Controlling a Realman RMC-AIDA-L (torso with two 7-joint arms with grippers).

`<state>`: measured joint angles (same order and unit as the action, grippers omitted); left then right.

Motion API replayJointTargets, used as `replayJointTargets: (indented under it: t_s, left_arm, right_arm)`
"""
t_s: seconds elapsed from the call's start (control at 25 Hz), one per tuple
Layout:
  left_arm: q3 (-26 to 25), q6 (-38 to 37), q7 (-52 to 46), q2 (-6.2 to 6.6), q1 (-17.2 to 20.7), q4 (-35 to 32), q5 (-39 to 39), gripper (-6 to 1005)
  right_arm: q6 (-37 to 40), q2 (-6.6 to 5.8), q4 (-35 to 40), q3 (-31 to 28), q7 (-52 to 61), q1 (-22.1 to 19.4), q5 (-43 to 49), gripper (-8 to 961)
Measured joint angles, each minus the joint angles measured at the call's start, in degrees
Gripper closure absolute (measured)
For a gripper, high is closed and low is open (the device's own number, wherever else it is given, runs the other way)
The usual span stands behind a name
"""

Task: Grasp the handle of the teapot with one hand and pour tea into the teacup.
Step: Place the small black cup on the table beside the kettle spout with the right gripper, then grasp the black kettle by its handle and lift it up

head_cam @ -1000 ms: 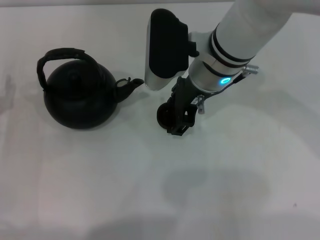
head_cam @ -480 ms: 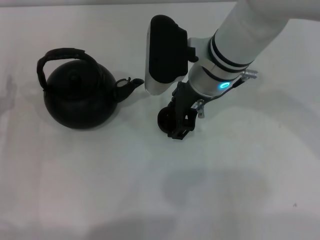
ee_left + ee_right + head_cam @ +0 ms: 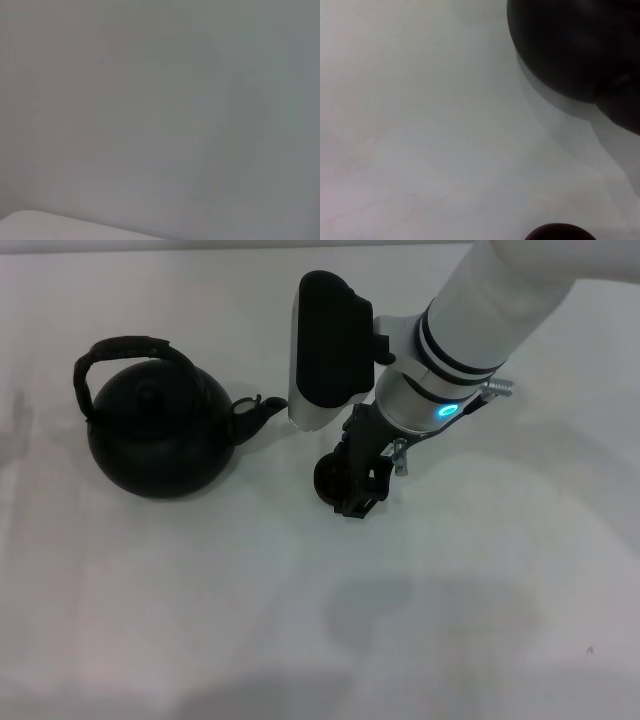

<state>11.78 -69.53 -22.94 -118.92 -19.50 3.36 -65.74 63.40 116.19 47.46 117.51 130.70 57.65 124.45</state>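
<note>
The matte-black teapot (image 3: 158,435) stands on the white table at the left, its spout (image 3: 258,407) pointing right. Its dark wrapped handle (image 3: 120,348) arches over the lid, and nothing touches it. The small dark teacup (image 3: 328,476) sits right of the spout, partly hidden by my right gripper (image 3: 358,483), which comes down from the upper right and is right at the cup's right side. In the right wrist view the teapot's belly (image 3: 570,45) fills one corner and the teacup's rim (image 3: 560,233) shows at the edge. My left gripper is out of view.
The white table (image 3: 200,620) runs all around the teapot and cup. My right arm's white forearm (image 3: 490,300) and black wrist housing (image 3: 328,335) hang over the table behind the cup. The left wrist view shows a blank grey surface and a white edge at the bottom left.
My right wrist has dipped very slightly over the cup. The teapot and the teacup have not visibly moved.
</note>
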Motion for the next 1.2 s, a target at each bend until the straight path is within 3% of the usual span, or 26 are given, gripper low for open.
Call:
replayJointTargets:
  t_s: [0.68,1.08,1.2]
  left_arm:
    - [-0.1,0.0,0.0,0.09,0.0,-0.1,0.0,317]
    - [0.0,0.0,0.0,0.18,0.1,-0.7,0.0,318]
    - [0.0,0.0,0.0,0.18,0.1,-0.7,-0.5,317]
  right_arm:
    - [0.2,0.0,2.6,-2.7,-0.2,-0.9,-0.2,117]
    - [2.4,-0.67,7.8,-15.6,-1.2,-7.5,0.4,115]
    - [-1.7,-0.72,7.5,-25.3,-2.9,-11.8,-0.1,114]
